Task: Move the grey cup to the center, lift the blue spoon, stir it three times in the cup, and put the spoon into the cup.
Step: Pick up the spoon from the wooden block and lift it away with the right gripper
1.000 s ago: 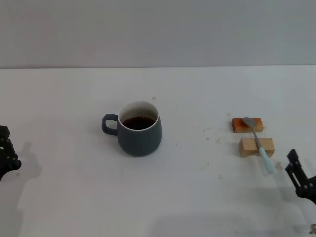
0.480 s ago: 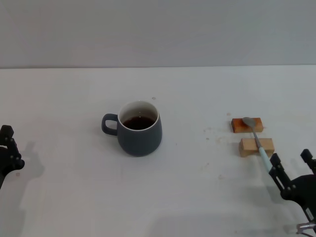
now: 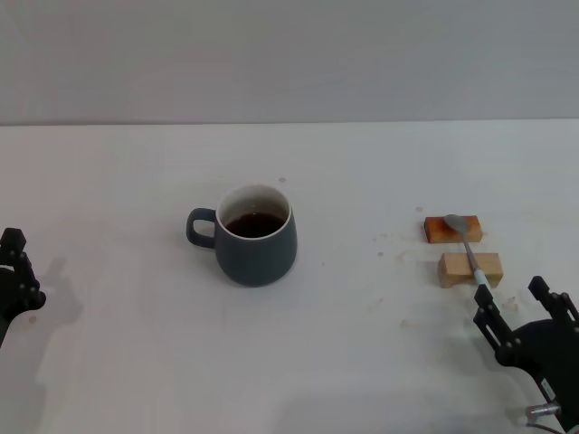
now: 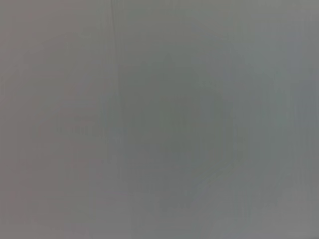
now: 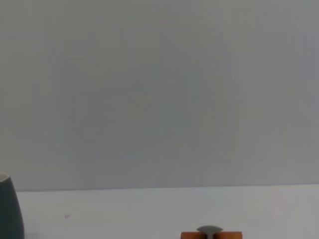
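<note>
Grey cup standing at mid-frame; blue spoon being approached by the right gripper at lower right.

In the head view, the white table (image 3: 136, 362) is being occupied, largest first, by the grey cup (image 3: 256, 236), which is sitting upright just left of centre with its handle turned toward the frame's left and dark liquid showing inside. The right gripper (image 3: 525, 312) is being held at the lower right corner with fingers spread apart, grasping nothing, at the spoon's handle end. The left gripper (image 3: 13, 271) is being kept at the left edge; its finger state cannot be told. Two wooden blocks (image 3: 469, 268) are lying at mid-right, and the blue spoon (image 3: 468, 250) is resting across them, bowl toward the top.
</note>
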`<state>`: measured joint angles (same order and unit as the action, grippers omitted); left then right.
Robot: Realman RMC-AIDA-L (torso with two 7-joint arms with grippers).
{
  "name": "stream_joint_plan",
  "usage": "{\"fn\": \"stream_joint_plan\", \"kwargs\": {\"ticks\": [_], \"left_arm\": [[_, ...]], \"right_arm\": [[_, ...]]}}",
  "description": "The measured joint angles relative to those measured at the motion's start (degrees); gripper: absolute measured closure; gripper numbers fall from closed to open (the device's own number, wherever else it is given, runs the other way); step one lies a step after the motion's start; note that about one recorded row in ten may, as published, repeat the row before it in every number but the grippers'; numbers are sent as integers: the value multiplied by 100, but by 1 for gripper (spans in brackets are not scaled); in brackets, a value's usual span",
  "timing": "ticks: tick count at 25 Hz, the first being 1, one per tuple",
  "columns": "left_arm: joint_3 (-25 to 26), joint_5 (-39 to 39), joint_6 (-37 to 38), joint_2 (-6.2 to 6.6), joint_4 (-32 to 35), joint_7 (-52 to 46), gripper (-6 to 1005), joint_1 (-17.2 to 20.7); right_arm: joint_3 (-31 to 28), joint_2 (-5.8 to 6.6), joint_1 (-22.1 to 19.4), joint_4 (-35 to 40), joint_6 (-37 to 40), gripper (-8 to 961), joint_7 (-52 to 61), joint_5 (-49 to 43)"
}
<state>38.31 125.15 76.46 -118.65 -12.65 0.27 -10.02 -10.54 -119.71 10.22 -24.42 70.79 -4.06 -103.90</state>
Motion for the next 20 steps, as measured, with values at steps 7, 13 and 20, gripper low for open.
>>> {"fn": "stream_joint_plan", "kwargs": {"ticks": [7,13,20], "left_arm": [[0,0,0,0,-6,0,1001,0],[-29,0,0,1,-9,0,1001,-5],[-43,0,0,8,-9,-1,1001,-17]], "right_arm": [[0,5,44,-1,-145,221,2,0],[0,9,64,-6,-155,221,2,1],[0,9,121,-10,-303,220,2,2]]}}
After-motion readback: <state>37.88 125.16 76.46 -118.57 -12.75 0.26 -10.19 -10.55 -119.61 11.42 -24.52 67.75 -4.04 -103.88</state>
